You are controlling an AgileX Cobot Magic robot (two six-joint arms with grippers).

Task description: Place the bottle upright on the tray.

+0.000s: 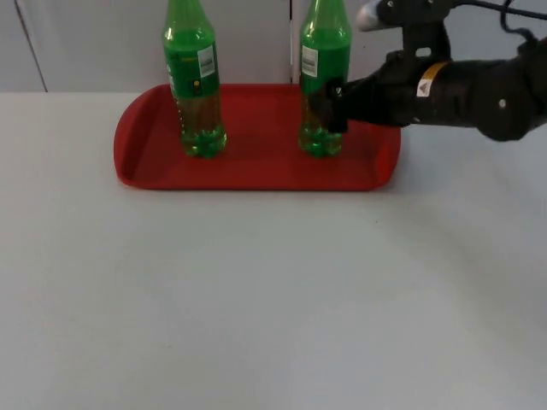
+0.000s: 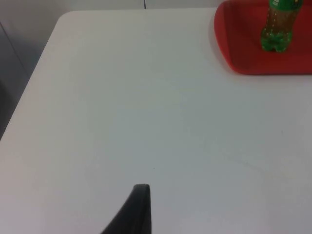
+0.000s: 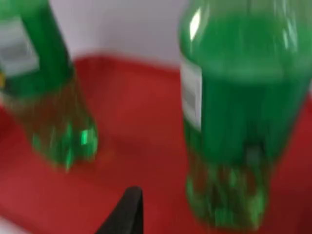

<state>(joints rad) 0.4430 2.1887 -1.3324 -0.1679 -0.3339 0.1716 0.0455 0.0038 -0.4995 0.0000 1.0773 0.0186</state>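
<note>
The bottle (image 1: 323, 81) by the right gripper stands upright on the red tray (image 1: 256, 171), toward the tray's right end, its base on the tray floor as far as can be judged. The right gripper (image 1: 329, 107) sits at its lower body from the right side; the fingers are open and have let go. Risk: a sideways pull on withdrawal, or fingers not fully clear, could tip this tall, narrow bottle, and it could topple toward its neighbour. A second bottle (image 1: 195, 81) stands upright toward the tray's left end, well apart. The tray lies at the table's (image 1: 256, 299) far edge by the wall. The left gripper (image 2: 139, 209) waits over the table's left side, finger state not discernible.
</note>
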